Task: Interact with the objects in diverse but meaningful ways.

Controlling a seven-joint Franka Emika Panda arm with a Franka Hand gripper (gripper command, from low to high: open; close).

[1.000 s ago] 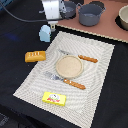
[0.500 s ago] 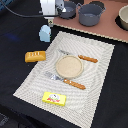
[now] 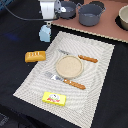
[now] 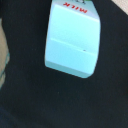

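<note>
Black cloth covers the work surface, with a pale woven placemat (image 3: 75, 62) laid at a slant across its middle and a brown shelf holding grey pots (image 3: 91, 13) along the far edge; on the placemat sit a round tan plate (image 3: 68, 66), an orange-handled fork (image 3: 75, 84) on its near side and an orange-handled knife (image 3: 81, 57) on its far side, and a flat yellow packet (image 3: 54, 98) with a red mark near the mat's near corner; an orange rectangular block (image 3: 35, 56) lies off the mat on the cloth at the exterior view's left; the light-blue and white milk carton (image 3: 45, 33) stands on the cloth just beyond the mat's far left corner, and the gripper (image 3: 47, 22) hangs directly over it, closer to it than to any other object; in the wrist view the carton (image 4: 71, 40) takes up the upper middle of the frame, its red lettering at one end and its long side running roughly with the frame's height, so a straight descent would likely bring the fingers down either side of it; the fingers themselves show in neither view, so I cannot tell whether they are spread or closed, and nothing appears held.
</note>
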